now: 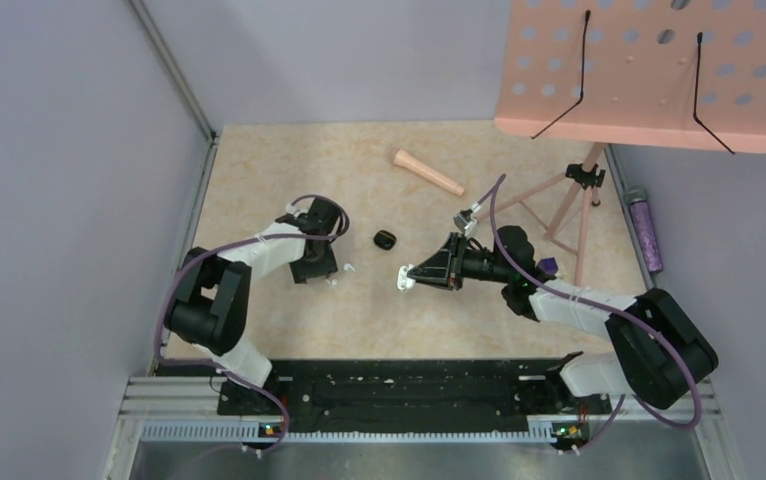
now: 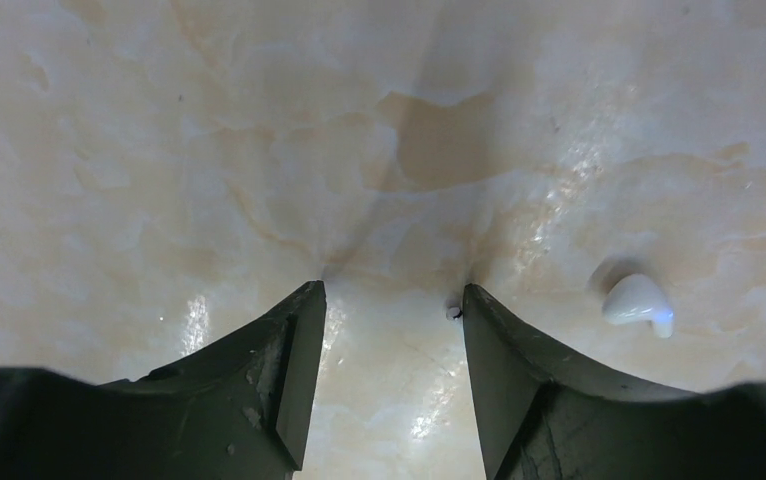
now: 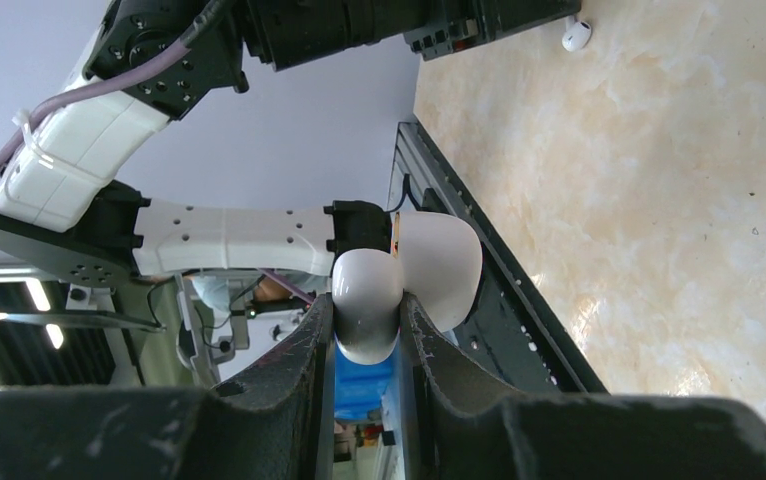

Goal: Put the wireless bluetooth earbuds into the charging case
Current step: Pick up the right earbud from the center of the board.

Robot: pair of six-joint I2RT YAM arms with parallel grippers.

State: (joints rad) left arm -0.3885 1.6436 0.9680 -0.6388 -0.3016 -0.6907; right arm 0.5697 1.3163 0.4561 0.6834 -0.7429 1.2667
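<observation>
Left wrist view has the left gripper (image 2: 392, 292) pointed down at the worktop (image 2: 209, 150). Its jaws stand apart with only bare marbled surface between them, so it grasps nothing. One earbud (image 2: 639, 300), white and tiny, lies on the worktop just outside the finger (image 2: 519, 370) on the right of that view, near it but not touching. A dark speck (image 2: 452, 311) sits at that finger's tip; what it is cannot be told. In the top external view the right gripper (image 1: 411, 276) points toward the left one and is clenched on the case (image 1: 402, 283), a white shell held at its fingertips. The right wrist view shows the case pinched between the two fingers with its lid hinged open. The earbud lies well ahead of that gripper, close beside the left arm (image 3: 289, 25). A black oval object (image 1: 386, 240) lies on the worktop between the two grippers, touching neither.
</observation>
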